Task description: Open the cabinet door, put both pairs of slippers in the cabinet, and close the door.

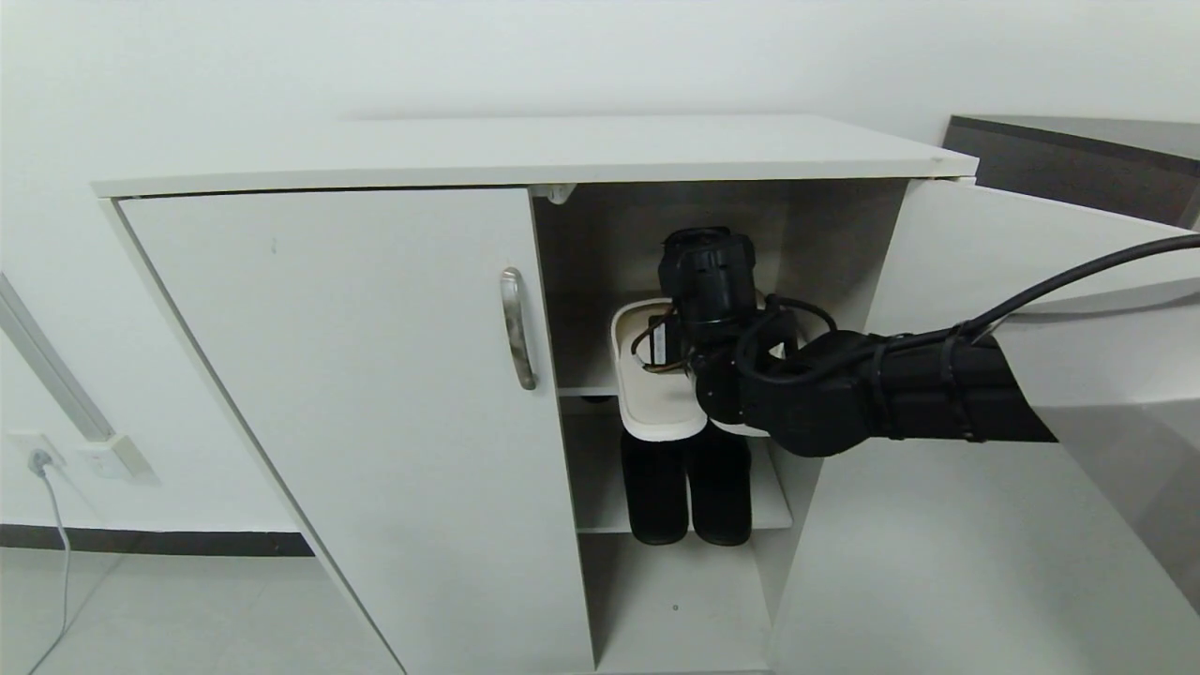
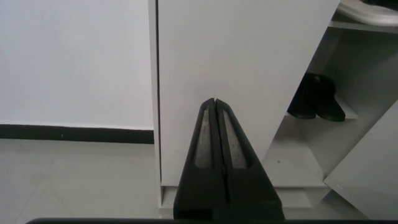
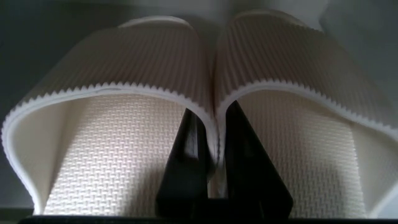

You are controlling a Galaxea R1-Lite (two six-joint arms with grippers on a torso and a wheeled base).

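The white cabinet has its right door swung open and its left door closed. A pair of white slippers rests on the upper shelf, heels sticking out over the shelf edge. My right arm reaches into that compartment, and the right gripper is shut on the slippers' touching inner edges. A black pair of slippers stands on the shelf below, also seen in the left wrist view. My left gripper is shut, held low in front of the closed left door.
The left door's metal handle sits beside the open compartment. The bottom shelf holds nothing. A wall socket with a cable is at the far left, with bare floor left of the cabinet.
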